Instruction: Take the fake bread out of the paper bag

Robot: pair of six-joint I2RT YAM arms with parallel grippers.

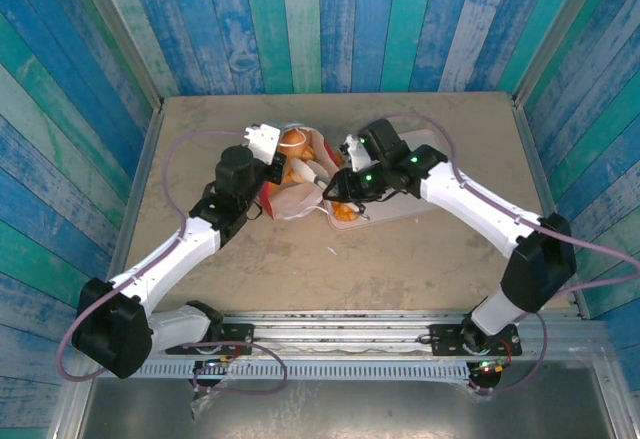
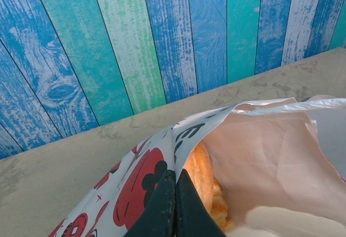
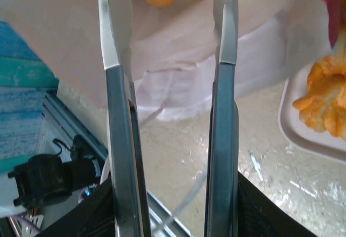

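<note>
The left gripper point(image 2: 174, 185) pinches the rim of the paper bag point(image 2: 259, 156); the right gripper point(image 3: 167, 15) holds tongs at its mouth, fake bread point(image 2: 201, 175) inside (one piece lies on the tray point(image 3: 292, 131)). The thin paper could tear or slip free, collapsing the opening

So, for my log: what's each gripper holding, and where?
Left gripper pinches the bag by its printed wall at the rim; right gripper holds tongs at the bag's mouth.

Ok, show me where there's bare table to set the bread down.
Bare table lies between the paper bag and the near rail, and in the far right corner beyond the tray. The middle is crowded: the left gripper pinches the bag, the right gripper with the tongs is at its mouth.
</note>
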